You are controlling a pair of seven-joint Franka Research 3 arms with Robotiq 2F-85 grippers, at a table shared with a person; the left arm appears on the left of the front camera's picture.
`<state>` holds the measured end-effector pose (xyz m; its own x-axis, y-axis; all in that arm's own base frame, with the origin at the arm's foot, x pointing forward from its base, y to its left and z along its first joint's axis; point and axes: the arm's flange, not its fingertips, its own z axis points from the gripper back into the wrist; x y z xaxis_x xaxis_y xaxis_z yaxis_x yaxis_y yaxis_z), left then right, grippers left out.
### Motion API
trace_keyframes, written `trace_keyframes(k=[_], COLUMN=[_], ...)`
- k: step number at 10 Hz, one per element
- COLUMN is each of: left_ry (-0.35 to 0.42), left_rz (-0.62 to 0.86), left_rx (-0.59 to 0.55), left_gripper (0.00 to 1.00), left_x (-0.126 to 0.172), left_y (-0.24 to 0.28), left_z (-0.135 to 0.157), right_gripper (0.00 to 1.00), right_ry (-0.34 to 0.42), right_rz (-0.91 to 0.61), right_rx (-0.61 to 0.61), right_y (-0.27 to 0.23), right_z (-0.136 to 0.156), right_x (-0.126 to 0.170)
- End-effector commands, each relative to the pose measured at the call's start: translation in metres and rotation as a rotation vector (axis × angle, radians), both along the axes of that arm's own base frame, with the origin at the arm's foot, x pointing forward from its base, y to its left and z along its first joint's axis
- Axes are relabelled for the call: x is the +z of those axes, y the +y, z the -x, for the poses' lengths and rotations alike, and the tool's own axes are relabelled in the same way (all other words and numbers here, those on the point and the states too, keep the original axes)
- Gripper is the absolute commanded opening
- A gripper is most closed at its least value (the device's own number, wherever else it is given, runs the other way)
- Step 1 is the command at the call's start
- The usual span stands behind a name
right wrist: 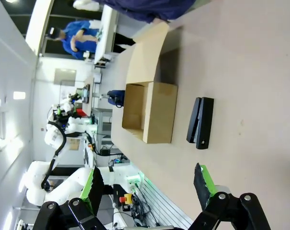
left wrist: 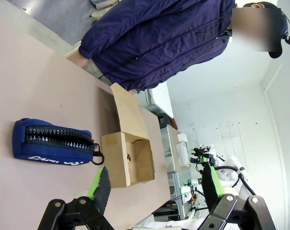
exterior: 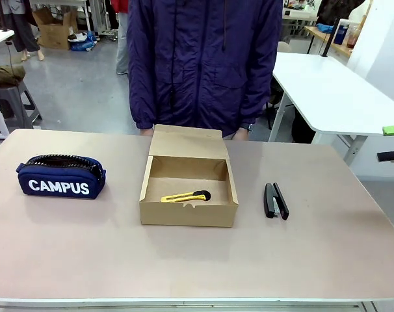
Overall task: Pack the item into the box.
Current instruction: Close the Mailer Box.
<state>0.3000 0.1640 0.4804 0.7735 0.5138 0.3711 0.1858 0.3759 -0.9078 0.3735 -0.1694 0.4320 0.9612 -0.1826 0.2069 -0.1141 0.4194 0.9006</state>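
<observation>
The item, a slim yellow utility knife (exterior: 184, 196) with a black end, lies flat on the floor of the box (exterior: 188, 216), a shallow brown cardboard box at the table's middle with its flap lid standing open toward the person. In the left wrist view the box (left wrist: 117, 160) shows sideways, with a speck of the knife (left wrist: 128, 157) inside. My left gripper (left wrist: 156, 184) is open, well back from the box. My right gripper (right wrist: 147, 182) is open too, with the box (right wrist: 159, 120) beyond it. Nothing is between either pair of fingers.
A navy CAMPUS pencil pouch (exterior: 60, 177) lies left of the box. A black stapler (exterior: 275, 201) lies to its right. A person in a dark blue jacket (exterior: 203, 62) stands at the far edge behind the box. A white table (exterior: 330, 91) stands at back right.
</observation>
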Motion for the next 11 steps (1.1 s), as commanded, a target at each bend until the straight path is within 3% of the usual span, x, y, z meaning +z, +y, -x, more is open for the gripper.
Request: trace_keyframes(k=[1,11], left_ry=[-0.024,-0.024], left_rz=[-0.001,-0.001], left_rx=[-0.006,-0.006], left_gripper=[1.00,1.00], left_x=[-0.0009,-0.0009], left_y=[-0.0006,-0.0006], left_z=[0.0002,0.0002], right_gripper=[1.00,1.00], right_ry=[-0.007,-0.007], right_rz=[-0.008,-0.008], right_rx=[0.005,0.005], right_y=[0.0007,0.0007], right_z=[0.0009,0.0009], right_x=[0.0016,0.0016])
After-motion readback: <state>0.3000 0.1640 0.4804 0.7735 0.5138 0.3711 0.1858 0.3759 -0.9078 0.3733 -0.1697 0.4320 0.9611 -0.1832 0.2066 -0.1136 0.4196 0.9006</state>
